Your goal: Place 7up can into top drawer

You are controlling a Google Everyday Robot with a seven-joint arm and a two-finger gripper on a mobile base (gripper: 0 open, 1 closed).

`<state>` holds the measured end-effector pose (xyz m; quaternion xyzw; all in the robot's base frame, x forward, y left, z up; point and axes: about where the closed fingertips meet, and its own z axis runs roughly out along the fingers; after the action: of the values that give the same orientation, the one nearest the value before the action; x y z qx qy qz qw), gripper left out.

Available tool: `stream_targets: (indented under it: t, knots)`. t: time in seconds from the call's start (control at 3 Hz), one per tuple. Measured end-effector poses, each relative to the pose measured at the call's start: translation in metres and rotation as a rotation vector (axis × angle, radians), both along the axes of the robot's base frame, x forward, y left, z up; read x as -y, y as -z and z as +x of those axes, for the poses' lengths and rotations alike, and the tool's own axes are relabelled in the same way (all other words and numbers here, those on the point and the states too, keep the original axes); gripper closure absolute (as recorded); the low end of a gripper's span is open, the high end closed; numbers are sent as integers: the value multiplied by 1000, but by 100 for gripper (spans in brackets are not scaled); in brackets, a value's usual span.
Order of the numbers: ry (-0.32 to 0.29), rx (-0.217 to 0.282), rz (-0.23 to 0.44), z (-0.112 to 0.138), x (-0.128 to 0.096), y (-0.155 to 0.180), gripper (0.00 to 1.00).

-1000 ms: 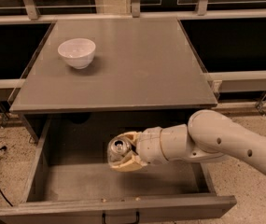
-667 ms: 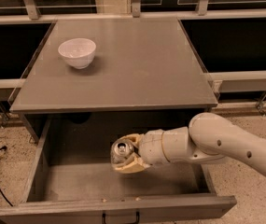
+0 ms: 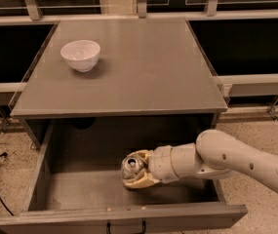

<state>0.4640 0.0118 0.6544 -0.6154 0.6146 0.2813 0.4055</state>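
The top drawer (image 3: 70,191) is pulled open below the grey cabinet top, its front panel and dark handle at the bottom edge. My gripper (image 3: 134,171) reaches in from the right and sits low inside the drawer, right of its middle. It is shut on the 7up can (image 3: 132,164), whose silver pull-tab top faces up and left. The can's lower body is hidden by the tan fingers (image 3: 141,179). The can is at or just above the drawer floor; I cannot tell whether it touches.
A white bowl (image 3: 80,54) stands at the back left of the cabinet top (image 3: 143,67). My white arm (image 3: 226,157) crosses the drawer's right wall. Dark window frames run behind; cables lie on the speckled floor at left.
My gripper with the can has shifted slightly right and down inside the drawer. The bowl and the drawer have not moved.
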Motion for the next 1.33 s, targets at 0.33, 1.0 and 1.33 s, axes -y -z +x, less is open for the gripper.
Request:
stream_targets:
  t: [0.33, 1.0, 1.33]
  knots:
    - [-1, -2, 0, -1, 0, 2, 96]
    - [-1, -2, 0, -1, 0, 2, 51]
    - [-1, -2, 0, -1, 0, 2, 27]
